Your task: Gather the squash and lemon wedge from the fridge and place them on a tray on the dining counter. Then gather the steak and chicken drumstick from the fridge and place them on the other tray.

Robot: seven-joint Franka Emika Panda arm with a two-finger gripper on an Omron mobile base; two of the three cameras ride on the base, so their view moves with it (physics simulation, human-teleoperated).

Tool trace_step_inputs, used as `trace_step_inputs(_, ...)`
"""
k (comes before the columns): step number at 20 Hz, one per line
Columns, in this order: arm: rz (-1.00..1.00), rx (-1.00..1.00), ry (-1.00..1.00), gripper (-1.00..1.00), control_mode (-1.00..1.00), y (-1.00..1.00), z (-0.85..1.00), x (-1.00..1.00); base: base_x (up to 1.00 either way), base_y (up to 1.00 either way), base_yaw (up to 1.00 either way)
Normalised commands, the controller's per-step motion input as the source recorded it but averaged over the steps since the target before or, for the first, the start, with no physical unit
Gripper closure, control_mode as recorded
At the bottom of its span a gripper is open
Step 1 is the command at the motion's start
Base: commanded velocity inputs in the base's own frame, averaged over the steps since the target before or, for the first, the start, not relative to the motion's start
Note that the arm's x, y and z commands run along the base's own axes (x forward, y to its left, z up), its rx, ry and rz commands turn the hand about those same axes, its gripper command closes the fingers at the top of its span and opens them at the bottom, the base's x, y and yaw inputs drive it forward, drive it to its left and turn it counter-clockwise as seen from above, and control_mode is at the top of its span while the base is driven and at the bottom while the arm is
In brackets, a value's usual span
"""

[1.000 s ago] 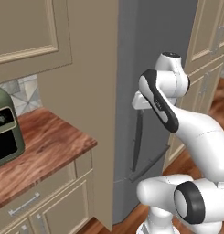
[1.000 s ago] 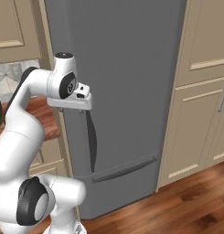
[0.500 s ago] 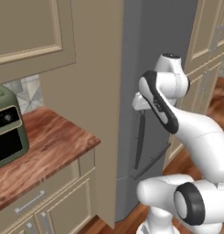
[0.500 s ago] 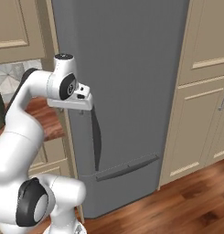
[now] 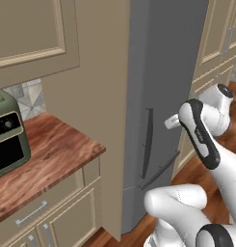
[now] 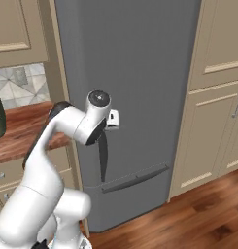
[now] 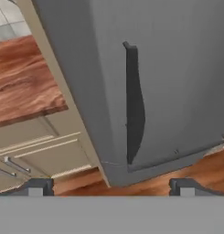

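Lowered since the earlier frame, the end effector now faces the dark curved handle. Left of it lies the wood bench; the closed fridge stands rightward. Its fingers spread fully apart, empty, touching nothing.

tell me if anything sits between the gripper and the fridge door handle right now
Nothing visible does. In the hand view the open gripper faces the fridge with a clear gap to the dark vertical handle; the wooden counter lies off to one side.
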Motion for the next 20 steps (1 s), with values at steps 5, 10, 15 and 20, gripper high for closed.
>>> trace_step_inputs(5, 0.2, 0.2, -0.32, -1.0, -1.0, -0.2, -0.74, 0.11, 0.0, 0.0, 0.0)
trace_step_inputs(10, 0.17, 0.21, -0.24, -1.0, -1.0, -0.01, -0.62, 0.18, 0.0, 0.0, 0.0)
trace_step_inputs(15, 0.18, 0.2, -0.2, -1.0, -1.0, 0.08, -0.28, 0.3, 0.0, 0.0, 0.0)
trace_step_inputs(20, 0.16, 0.16, -0.21, -1.0, -1.0, 0.02, -0.09, 0.4, 0.0, 0.0, 0.0)
